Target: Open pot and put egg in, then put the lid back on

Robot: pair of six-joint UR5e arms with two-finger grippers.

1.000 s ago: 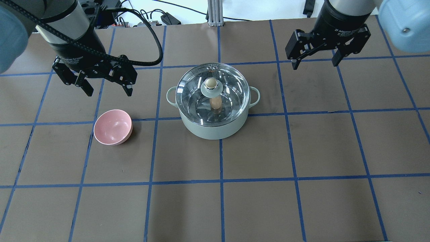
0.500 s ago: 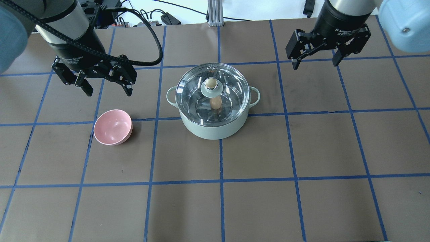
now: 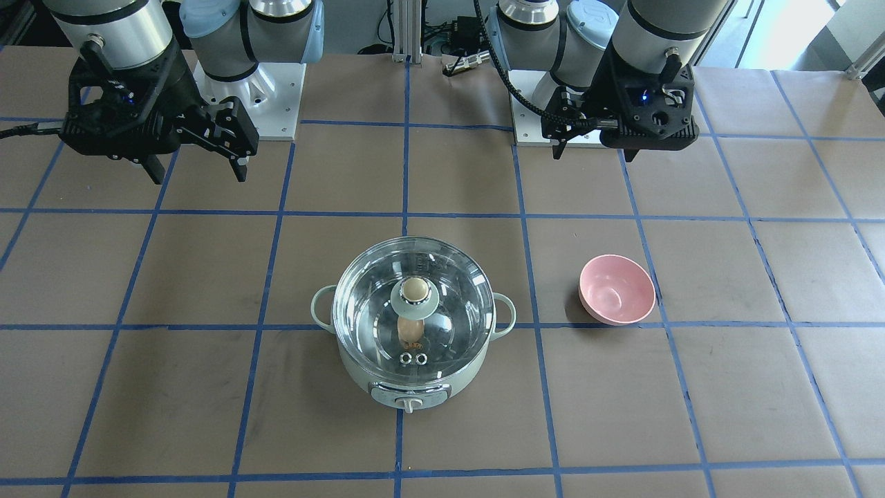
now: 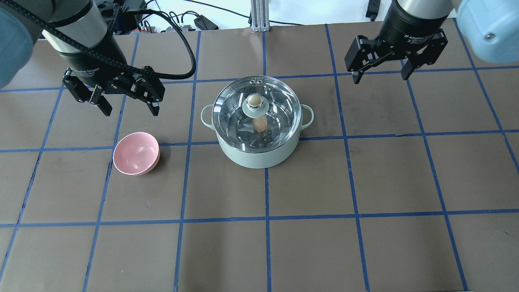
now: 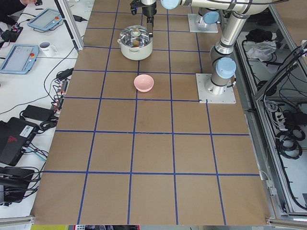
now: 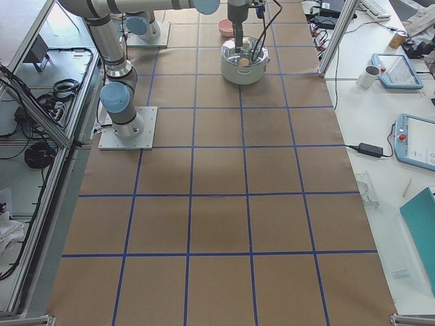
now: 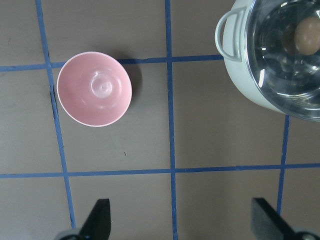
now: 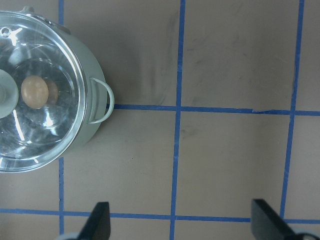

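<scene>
The mint-green pot (image 4: 255, 160) stands mid-table with the glass lid (image 4: 279, 101) seated on it. The tan egg (image 4: 260, 123) lies inside on the steel bottom and shows through the glass. In the front view I see the pot (image 3: 359, 377), the lid (image 3: 456, 304) and the egg (image 3: 411, 330). My left gripper (image 4: 131, 110) hangs open and empty to the pot's left, above the table. My right gripper (image 4: 381, 78) hangs open and empty behind and to the right of the pot. The right wrist view shows the egg (image 8: 34, 91) under the lid.
An empty pink bowl (image 4: 136, 153) sits left of the pot, in front of my left gripper; it also shows in the left wrist view (image 7: 94, 89). Blue tape lines grid the brown table (image 4: 365, 243). Cables lie past the far edge.
My left gripper has not moved. The pot, lid, egg, bowl and right gripper have not moved.
</scene>
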